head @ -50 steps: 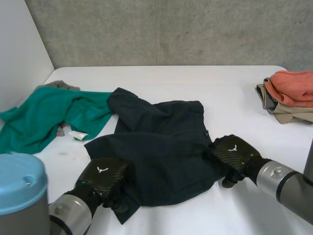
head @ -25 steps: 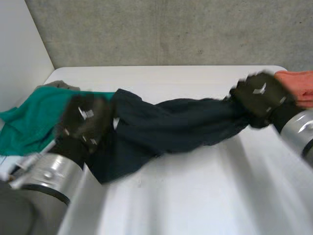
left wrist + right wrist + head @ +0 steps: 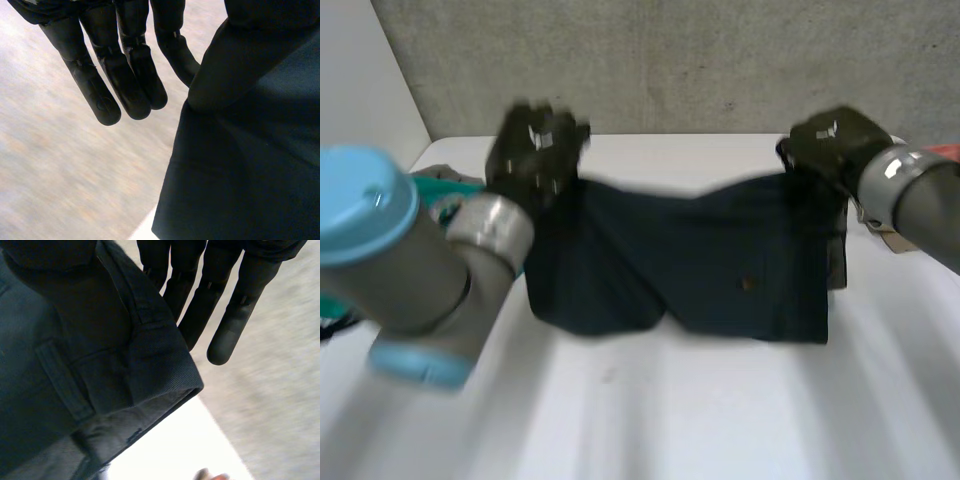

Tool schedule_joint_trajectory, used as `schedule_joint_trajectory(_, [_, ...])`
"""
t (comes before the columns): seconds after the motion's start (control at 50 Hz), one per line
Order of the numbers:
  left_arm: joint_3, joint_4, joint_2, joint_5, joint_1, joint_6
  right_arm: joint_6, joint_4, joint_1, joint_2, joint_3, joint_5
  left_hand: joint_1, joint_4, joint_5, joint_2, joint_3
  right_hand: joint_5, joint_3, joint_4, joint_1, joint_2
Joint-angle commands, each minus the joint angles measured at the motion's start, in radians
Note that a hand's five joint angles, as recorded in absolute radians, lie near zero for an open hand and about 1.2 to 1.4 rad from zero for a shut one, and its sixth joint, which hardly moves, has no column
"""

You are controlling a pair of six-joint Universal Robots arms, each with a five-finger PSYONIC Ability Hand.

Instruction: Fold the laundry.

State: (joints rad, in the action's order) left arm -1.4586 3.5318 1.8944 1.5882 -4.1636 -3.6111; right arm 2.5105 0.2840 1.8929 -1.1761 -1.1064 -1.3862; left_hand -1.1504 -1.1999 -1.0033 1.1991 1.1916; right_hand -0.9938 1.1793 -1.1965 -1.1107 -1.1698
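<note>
The dark shorts (image 3: 720, 255) hang in the air over the white table (image 3: 720, 420), stretched wide between the two hands. The left hand (image 3: 533, 148) holds one top corner and the right hand (image 3: 832, 140) holds the other. Each hand keeps its fingers (image 3: 125, 75) straight and pinches the cloth at the thumb side. The bottom of the shorts is close to the table. A green cloth (image 3: 455, 190) lies behind the left arm.

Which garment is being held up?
The dark shorts, pinched by the left hand and right hand; the green garment and orange cloth lie on the table.
</note>
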Motion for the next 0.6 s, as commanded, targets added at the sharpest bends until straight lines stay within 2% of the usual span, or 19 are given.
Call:
schedule_joint_trajectory(0.02, [0.407,0.337,0.095,-0.014,-0.049,-0.064,0.096,-0.490,0.037,0.076,0.226,-0.135,-0.246,-0.196,-0.218,0.197,0.205,-0.228,0.217,-0.200,-0.286,-0.226])
schedule_joint_trajectory(0.08, [0.472,0.511,0.092,-0.008,-0.053,-0.055,0.165,-0.757,0.038,0.056,0.232,-0.142,-0.246,-0.196,-0.218,0.197,0.205,-0.228,0.217,-0.200,-0.286,-0.226])
schedule_joint_trajectory(0.12, [0.480,0.561,0.086,-0.005,-0.059,-0.049,0.182,-0.824,0.038,0.049,0.232,-0.134,-0.246,-0.196,-0.218,0.197,0.205,-0.228,0.217,-0.200,-0.286,-0.226])
schedule_joint_trajectory(0.16, [0.472,0.555,0.081,-0.007,-0.058,-0.043,0.203,-0.838,0.035,0.055,0.244,-0.097,-0.246,-0.196,-0.218,0.197,0.205,-0.228,0.217,-0.200,-0.286,-0.226])
schedule_joint_trajectory(0.34, [0.262,0.392,0.040,-0.001,-0.033,-0.031,0.234,-0.701,0.037,0.153,0.240,0.048,-0.246,-0.196,-0.218,0.197,0.205,-0.228,0.217,-0.200,-0.286,-0.226])
schedule_joint_trajectory(0.5, [-0.012,0.323,0.044,-0.001,-0.006,-0.041,0.229,-0.498,0.032,0.311,0.217,0.128,-0.246,-0.196,-0.218,0.197,0.205,-0.228,0.217,-0.200,-0.286,-0.226])
schedule_joint_trajectory(0.6, [-0.155,0.250,0.129,0.033,0.017,-0.079,0.171,-0.390,0.035,0.371,0.137,0.142,-0.246,-0.196,-0.218,0.197,0.205,-0.228,0.217,-0.200,-0.286,-0.226])
